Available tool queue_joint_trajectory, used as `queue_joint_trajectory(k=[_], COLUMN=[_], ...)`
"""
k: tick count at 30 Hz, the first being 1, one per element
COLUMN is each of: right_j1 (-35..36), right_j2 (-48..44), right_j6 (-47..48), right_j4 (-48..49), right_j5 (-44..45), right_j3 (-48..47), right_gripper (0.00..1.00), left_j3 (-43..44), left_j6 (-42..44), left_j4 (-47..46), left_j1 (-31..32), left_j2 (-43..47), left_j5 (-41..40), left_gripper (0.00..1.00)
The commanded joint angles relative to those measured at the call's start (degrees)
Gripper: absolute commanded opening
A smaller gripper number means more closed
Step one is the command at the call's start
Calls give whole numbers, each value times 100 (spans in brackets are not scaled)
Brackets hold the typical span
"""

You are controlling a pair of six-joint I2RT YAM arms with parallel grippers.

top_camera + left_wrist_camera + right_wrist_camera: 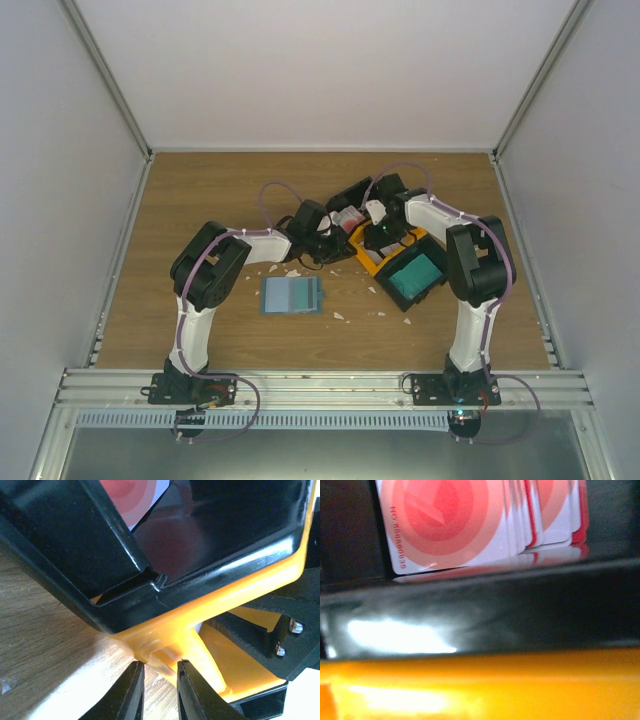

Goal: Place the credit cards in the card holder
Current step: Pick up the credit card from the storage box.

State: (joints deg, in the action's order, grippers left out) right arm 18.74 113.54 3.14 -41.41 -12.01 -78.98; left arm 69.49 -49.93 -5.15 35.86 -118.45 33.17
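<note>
The credit cards (347, 216), red and white, lie fanned inside a black and orange box (364, 256). They show close up in the right wrist view (445, 525) behind the box's black wall, and one corner shows in the left wrist view (132, 495). The card holder (292, 296), teal-blue with striped slots, lies open on the table, apart from both grippers. My left gripper (159, 666) is at the box's orange corner (200, 615), jaws part open and empty. My right gripper (384, 234) is over the box; its fingers are hidden.
A green-teal block (415, 272) sits in the box's near-right half. White scraps (338, 316) lie on the wooden table around the card holder. Grey walls enclose the table on three sides.
</note>
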Motion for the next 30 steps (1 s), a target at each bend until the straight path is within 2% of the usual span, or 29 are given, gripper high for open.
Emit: queue_joint_trajectory(k=[1, 13, 23, 30], right_j1=[40, 35, 35, 33], right_j2=[54, -408, -730, -866], right_j6=[46, -109, -169, -140], right_j4=[-146, -139, -104, -95], right_j5=[-588, -1160, -1382, -1515], right_j3=[-53, 284, 508, 678], right_gripper=[37, 31, 23, 21], left_j3=[204, 205, 231, 253], left_j6=[50, 52, 61, 74], left_j4=[-242, -227, -168, -144], left_j1=[33, 35, 30, 31], left_j2=[-102, -112, -118, -115], left_j5=[53, 50, -2, -12], left_gripper=[22, 21, 21, 21])
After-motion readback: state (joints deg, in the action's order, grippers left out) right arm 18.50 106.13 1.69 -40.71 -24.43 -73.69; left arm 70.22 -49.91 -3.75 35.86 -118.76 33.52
